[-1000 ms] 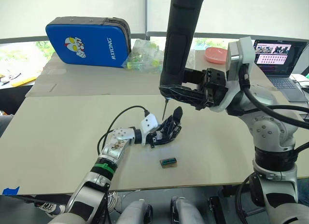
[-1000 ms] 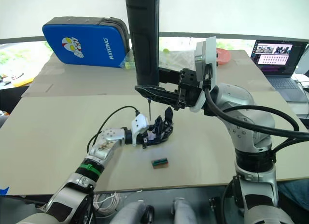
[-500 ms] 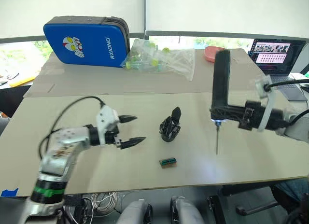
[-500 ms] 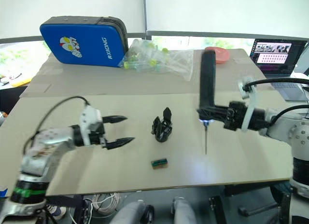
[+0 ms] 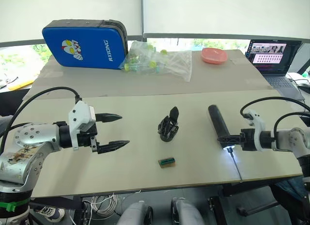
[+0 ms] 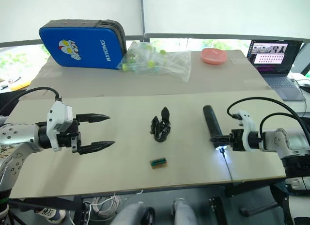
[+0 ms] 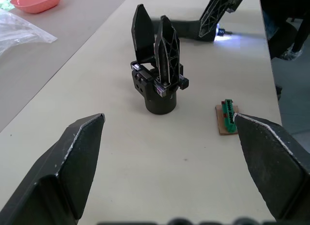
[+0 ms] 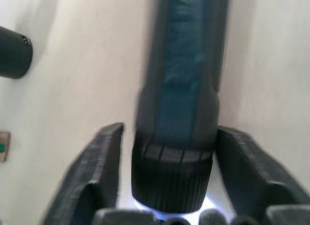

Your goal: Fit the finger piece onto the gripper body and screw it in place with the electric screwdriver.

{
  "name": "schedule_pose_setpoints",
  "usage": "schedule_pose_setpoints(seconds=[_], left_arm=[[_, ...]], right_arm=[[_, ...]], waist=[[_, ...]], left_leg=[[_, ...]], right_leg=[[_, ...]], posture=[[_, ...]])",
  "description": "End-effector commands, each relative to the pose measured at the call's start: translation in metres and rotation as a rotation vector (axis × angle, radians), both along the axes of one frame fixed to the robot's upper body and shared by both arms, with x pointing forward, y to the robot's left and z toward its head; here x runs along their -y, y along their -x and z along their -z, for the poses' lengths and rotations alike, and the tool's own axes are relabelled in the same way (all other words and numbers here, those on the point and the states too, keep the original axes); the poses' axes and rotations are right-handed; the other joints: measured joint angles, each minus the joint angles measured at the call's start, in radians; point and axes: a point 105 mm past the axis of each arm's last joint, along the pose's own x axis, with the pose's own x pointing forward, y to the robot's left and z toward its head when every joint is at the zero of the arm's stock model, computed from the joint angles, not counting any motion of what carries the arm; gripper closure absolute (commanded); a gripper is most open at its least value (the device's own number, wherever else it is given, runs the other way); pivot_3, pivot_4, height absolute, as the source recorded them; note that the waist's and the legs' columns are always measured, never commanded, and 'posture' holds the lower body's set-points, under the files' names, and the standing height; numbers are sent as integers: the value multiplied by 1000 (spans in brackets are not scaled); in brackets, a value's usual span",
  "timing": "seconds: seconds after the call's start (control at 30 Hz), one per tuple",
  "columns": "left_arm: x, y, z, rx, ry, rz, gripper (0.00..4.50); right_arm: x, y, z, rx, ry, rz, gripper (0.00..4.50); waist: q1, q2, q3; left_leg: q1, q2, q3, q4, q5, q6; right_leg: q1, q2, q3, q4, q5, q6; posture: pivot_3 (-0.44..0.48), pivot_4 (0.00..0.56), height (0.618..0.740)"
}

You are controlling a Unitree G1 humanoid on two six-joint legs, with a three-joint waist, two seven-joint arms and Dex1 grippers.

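Beige boards make the table point(image 5: 121, 152), with a seam across the middle; windows are seen behind it. At the far side, from left to right, are placed a blue case point(image 5: 85, 40), a clear plastic bag point(image 5: 157, 60) with small yellow-green parts, a pink bowl point(image 5: 214, 55) and a laptop point(image 5: 271, 57).

On the left, the left gripper point(image 5: 112, 132) is held above the table, its two black fingers spread wide apart & holding nothing. They are pointed to the right, toward the gripper body point(image 5: 168, 127), which is well apart from them.

The gripper body is stood upright near the table centre. Two pointed black fingers are seen rising from its base in the left wrist view point(image 7: 157, 84); which of them is the finger piece cannot be told. A small green-and-black block point(image 5: 166, 161) lies near it, on the robot's side.

Further right, the electric screwdriver point(image 5: 219, 124) is laid flat on the table. Its long axis runs away from the robot, approx.; the lit end & thin metal bit point(image 5: 235, 163) are pointed toward the near edge. The right gripper point(image 5: 226, 138) is placed at the lit end, one finger on each side of the barrel. In the right wrist view point(image 8: 177, 152) a small gap is seen at each side, so the tool is not clamped.
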Motion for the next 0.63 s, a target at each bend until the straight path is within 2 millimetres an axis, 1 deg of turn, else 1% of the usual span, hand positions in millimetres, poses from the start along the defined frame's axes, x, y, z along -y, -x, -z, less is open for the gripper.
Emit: schedule_pose_setpoints(seconds=[0.03,0.13,0.2,0.27,0.33,0.37,0.43,0.5,0.53,0.63], left_arm=[[-10,7,11,-122,-1,-10,0],[-25,6,11,-192,40,-76,0],[-34,15,6,-233,35,-66,0],[-47,29,-4,-293,27,-50,0],[-58,39,-10,-309,4,-48,0],[-67,41,-10,-305,-24,-74,0],[-80,42,-12,-283,-55,-122,0],[-87,43,-13,-271,-52,-144,0],[-88,44,-14,-263,-46,-147,0],[-89,45,-15,-244,-34,-145,0]], right_arm=[[4,-6,-25,184,18,-6,9],[0,11,-51,289,25,-134,9],[2,22,-71,356,17,-201,9],[14,29,-96,491,119,-294,9],[28,37,-109,540,209,-364,9],[37,40,-117,555,232,-385,9],[54,44,-128,566,254,-382,9],[65,44,-133,591,267,-379,9],[70,44,-133,595,271,-368,9],[78,45,-128,574,277,-363,9]], waist=[[1,0,0],[7,1,1],[6,1,2],[3,2,2],[0,4,4],[-1,5,4],[-1,6,5],[-1,6,5],[-1,6,5],[0,6,6]], left_leg=[[0,0,0,0,0,0],[0,-1,0,0,0,0],[-1,0,-1,-1,0,-1],[-2,0,-1,-2,1,-2],[-1,0,-1,-2,1,-2],[0,0,0,-2,1,-2],[2,0,0,-3,1,-2],[4,0,0,-3,-1,1],[4,0,0,-3,-4,5],[7,1,0,-3,-4,5]], right_leg=[[0,0,0,0,0,0],[-2,0,0,3,-2,3],[-4,0,0,3,-2,3],[-5,0,0,3,-2,3],[-4,0,0,3,-3,3],[-4,0,-1,3,-6,7],[-1,0,0,2,-8,9],[1,-1,0,1,-10,7],[1,-1,0,2,-11,5],[2,-2,0,3,-12,4]], posture=[[0,150,740],[0,150,740],[0,150,740],[0,150,740],[0,150,740],[0,150,740],[0,150,740],[0,150,740],[0,150,740],[0,150,740]])
